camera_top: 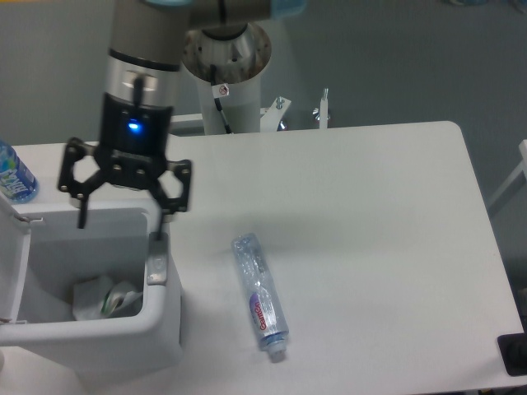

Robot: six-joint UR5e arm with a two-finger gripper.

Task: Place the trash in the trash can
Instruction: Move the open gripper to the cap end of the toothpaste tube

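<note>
Gripper (119,226) hangs with fingers spread wide and empty above the trash can (165,317). White wrapper (103,294) lies inside the can, directly below the gripper. Flattened bottle (259,296) lies on the table (370,230), below and right of the gripper, well apart.

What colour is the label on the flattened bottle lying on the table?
Red-purple lettering on a pale band of the flattened bottle, seen in the fixed camera view.
</note>
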